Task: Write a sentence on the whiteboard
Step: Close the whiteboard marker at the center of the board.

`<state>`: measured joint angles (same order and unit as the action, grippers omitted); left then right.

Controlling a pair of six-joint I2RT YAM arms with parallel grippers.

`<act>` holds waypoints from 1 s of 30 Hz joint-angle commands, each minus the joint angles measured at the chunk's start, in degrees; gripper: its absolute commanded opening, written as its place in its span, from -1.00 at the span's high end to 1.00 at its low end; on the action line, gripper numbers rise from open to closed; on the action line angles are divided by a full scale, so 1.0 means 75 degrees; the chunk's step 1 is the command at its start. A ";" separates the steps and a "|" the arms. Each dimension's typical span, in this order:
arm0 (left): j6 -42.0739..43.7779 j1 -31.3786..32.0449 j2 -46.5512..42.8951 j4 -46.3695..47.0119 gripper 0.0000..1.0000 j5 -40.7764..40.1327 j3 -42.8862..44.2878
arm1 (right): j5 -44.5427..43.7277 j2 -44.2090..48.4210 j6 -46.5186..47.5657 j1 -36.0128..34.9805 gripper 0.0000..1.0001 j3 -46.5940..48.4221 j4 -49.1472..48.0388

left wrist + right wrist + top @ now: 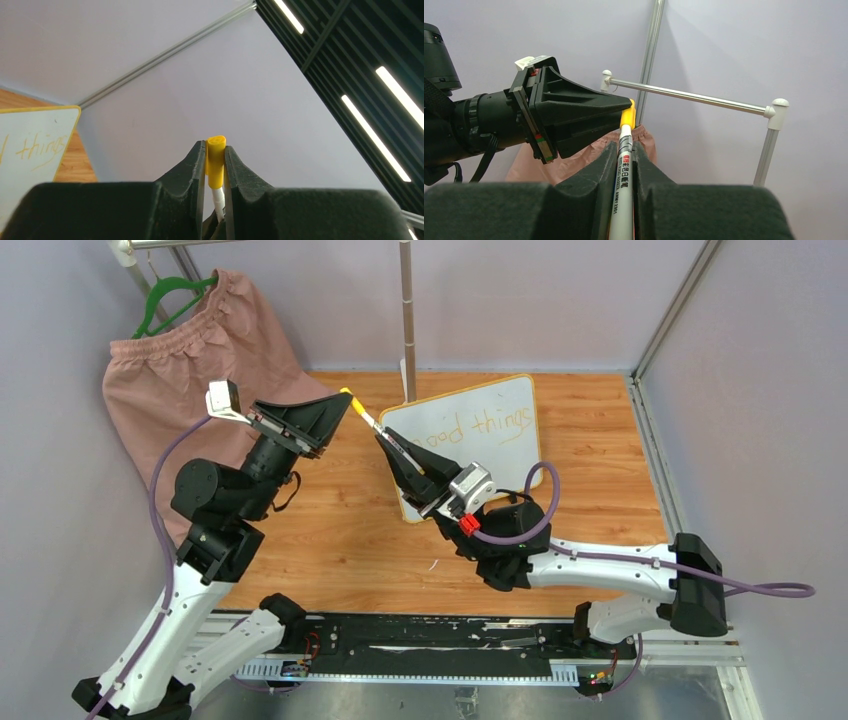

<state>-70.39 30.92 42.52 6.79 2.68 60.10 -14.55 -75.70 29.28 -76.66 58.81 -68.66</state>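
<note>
At the near edge of the light brown wooden table (340, 530), two black-and-white robot arms rise from a black base rail. The right end effector (392, 448), black with two wedge-shaped fingers, is closed on the barrel of a thin white marker pen with a yellow cap (368, 420). The pen is held off the table. In the top view its long axis runs from lower right to upper left, with the cap end pointing up and left. The left end effector (342, 403), also black, comes in from the left and is closed on the yellow cap, so both hold the same marker pen.

Just beyond the right end effector stands the rectangular whiteboard with a thin yellow-orange frame and rounded corners (505, 468), near the middle of the table and towards the back. Its long axis runs left to right, rising a little to the right. The sentence (500, 423), in thin yellow-orange handwriting, shows "ood things" along the upper part; the start is hidden behind the arm.

Farther back on the left, dusty pink fabric shorts (170, 370) hang from a green plastic hanger (175, 295). A grey metal pole (408, 310) stands behind the whiteboard.
</note>
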 commanded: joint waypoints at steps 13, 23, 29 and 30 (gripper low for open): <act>-0.0334 0.0132 -0.0067 0.0335 1.00 0.0509 -0.0048 | 0.0722 -0.0708 0.0857 -0.0100 1.00 0.0855 -0.0767; -0.0364 0.0132 -0.0058 0.0382 1.00 0.0537 -0.0091 | 0.1002 -0.1069 0.1667 -0.0102 1.00 0.1210 -0.0780; -0.0137 0.0132 -0.0010 0.0493 1.00 0.0714 -0.0115 | 0.1083 -0.1053 0.1749 -0.0102 1.00 0.1195 -0.0651; -0.0125 0.0130 0.0001 0.0499 1.00 0.0716 -0.0128 | 0.1084 -0.1041 0.1764 -0.0102 1.00 0.1184 -0.0625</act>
<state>-73.63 30.92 42.00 11.77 2.02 60.10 -9.37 -83.11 41.50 -76.66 65.98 -73.76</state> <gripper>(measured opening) 0.197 0.166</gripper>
